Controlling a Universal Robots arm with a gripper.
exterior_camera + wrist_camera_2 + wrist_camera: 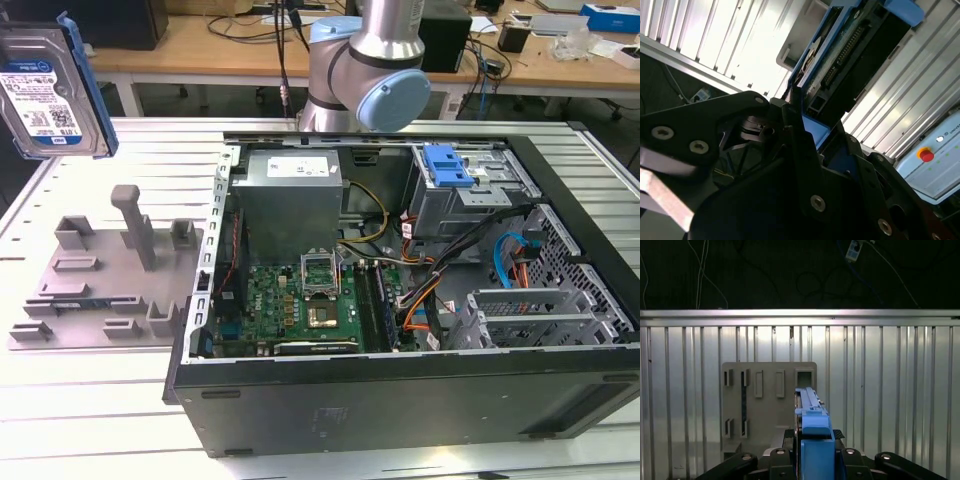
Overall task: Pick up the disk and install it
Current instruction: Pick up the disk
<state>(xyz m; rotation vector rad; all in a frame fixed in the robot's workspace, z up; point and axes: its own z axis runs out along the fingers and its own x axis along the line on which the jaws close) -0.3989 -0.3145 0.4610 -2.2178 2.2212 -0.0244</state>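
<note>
The disk (45, 95), a silver drive with a white and blue label in a blue carrier frame, hangs in the air at the exterior view's far left, above the grey fixture (110, 270). In the first wrist view the disk (809, 402) shows edge-on, and my gripper (815, 440) is shut on its blue frame. The second wrist view has the disk's (840, 55) connector side sticking out past my black gripper fingers (795, 107), which clamp it. The open computer case (400, 370) lies to the exterior view's right of the disk.
The grey fixture (765, 405) with posts and slots lies on the slatted metal table (100, 390). Inside the case are a motherboard (300, 305), a power supply (290, 195) and a drive cage with a blue latch (447, 165). The arm's base (370, 70) stands behind the case.
</note>
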